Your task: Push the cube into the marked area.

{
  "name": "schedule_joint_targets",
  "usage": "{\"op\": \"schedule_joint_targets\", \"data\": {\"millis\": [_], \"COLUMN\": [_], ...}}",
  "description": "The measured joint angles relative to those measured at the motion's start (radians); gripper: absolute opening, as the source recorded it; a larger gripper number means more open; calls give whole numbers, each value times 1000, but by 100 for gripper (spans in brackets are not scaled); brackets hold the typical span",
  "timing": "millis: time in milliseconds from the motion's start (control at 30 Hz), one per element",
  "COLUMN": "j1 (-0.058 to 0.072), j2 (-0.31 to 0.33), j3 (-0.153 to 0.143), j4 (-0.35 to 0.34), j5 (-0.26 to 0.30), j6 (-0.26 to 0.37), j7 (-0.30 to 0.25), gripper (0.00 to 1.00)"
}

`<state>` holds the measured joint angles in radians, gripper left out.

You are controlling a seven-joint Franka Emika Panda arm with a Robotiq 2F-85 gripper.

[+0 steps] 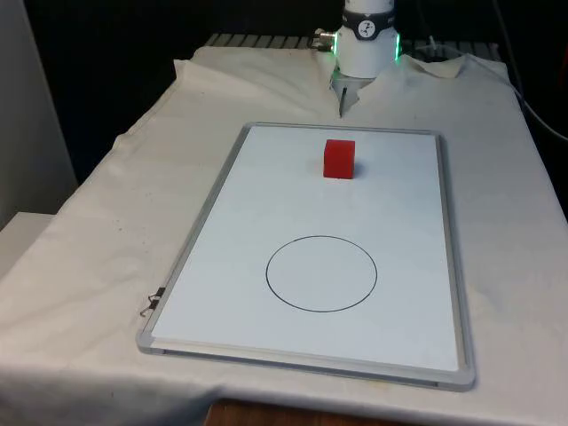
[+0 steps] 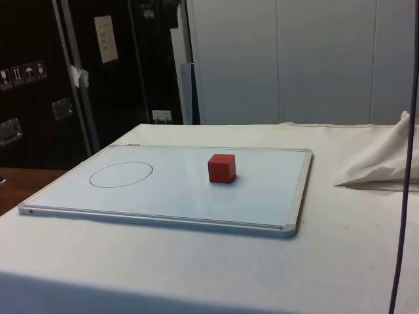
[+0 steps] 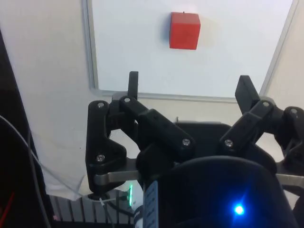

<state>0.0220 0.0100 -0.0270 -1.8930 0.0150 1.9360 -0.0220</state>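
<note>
A red cube sits on a white board, in the half nearer the robot. A black circle is drawn on the board's other half, with nothing inside it. In the wrist view my gripper hangs high above the board's edge on the robot's side, well short of the cube. Its two black fingers stand wide apart, open, with nothing between them.
The robot's base stands at the far end of the table, with the cloth bunched in folds around it. A small metal clip lies by the board's near corner at the front view's left. A cable hangs at the side view's right.
</note>
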Motion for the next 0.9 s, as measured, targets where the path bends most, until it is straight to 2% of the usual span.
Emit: {"op": "schedule_joint_targets", "data": {"millis": [300,900], "j1": [0,0], "j2": [-44,-181], "j3": [0,3], "j4": [-49,-197], "j5": [-18,-53], "j6": [-4,-3], "j7": [0,0], "gripper": [100,100]}}
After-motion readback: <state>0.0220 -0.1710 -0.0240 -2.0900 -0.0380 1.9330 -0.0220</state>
